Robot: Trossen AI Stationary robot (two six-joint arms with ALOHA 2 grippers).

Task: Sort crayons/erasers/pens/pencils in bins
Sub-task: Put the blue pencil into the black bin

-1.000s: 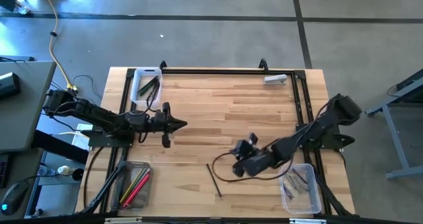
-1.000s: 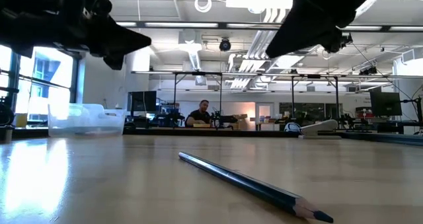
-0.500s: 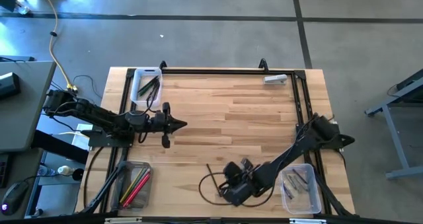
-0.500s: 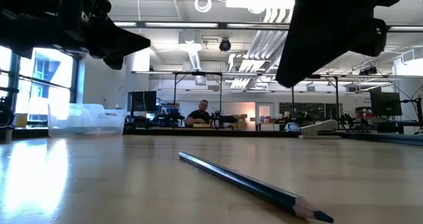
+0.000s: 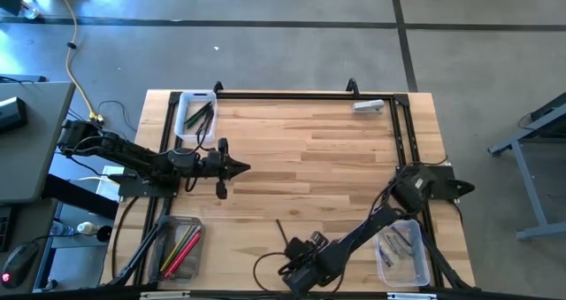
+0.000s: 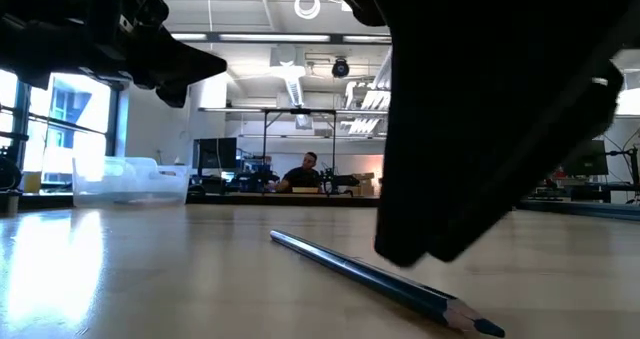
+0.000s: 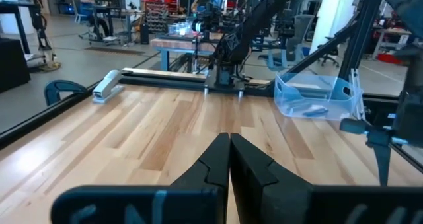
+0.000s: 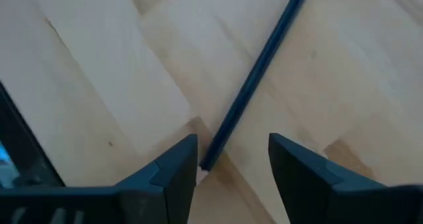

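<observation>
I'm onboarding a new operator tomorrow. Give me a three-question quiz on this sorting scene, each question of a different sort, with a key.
1. True or false: the right gripper is open, its fingers either side of the dark pencil on the table.
2. Multiple choice: where does the left gripper hang? A) inside a bin B) over the table's left half, shut C) on the pencil
3. Fill in: the bin at the table's near right corner holds ____-coloured sticks.

Key:
1. True; the right wrist view shows the pencil's end between the open fingers, not yet gripped.
2. B
3. Grey
</observation>
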